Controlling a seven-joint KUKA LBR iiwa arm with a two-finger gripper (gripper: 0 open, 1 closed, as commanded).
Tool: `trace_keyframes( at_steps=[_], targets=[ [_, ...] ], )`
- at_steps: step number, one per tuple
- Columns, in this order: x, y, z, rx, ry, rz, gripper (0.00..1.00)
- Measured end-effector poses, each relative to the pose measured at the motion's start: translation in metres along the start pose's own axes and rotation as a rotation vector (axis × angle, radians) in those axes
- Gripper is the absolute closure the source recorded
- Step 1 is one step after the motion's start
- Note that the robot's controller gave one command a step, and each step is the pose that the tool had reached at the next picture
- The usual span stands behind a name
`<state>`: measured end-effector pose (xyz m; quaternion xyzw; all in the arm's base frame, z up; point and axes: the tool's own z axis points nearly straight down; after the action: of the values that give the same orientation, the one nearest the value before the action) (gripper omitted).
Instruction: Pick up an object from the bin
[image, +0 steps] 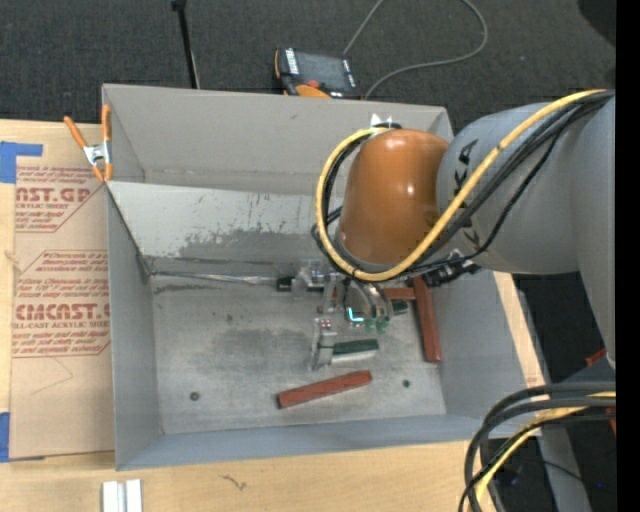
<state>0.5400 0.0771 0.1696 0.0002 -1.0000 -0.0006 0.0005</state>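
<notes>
The gripper (335, 342) hangs low over the centre-right floor of the bin (200, 370), probably positioned for a grasp from above. Its tip is just beside a small dark-green flat piece (358, 349), the likeliest pick. Whether it is released or clenched cannot be told. One red-brown bar (323, 390) lies flat below, apart. A second red-brown bar (428, 322) lies rightward, near the wall, where clearance looks tightest. Open floor extends left.
</notes>
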Motion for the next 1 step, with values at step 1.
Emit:
trace_keyframes(
  at_steps=[1],
  targets=[
    [0.033,-0.0283,0.104,0.002,0.007,-0.127,0.0]
  ],
)
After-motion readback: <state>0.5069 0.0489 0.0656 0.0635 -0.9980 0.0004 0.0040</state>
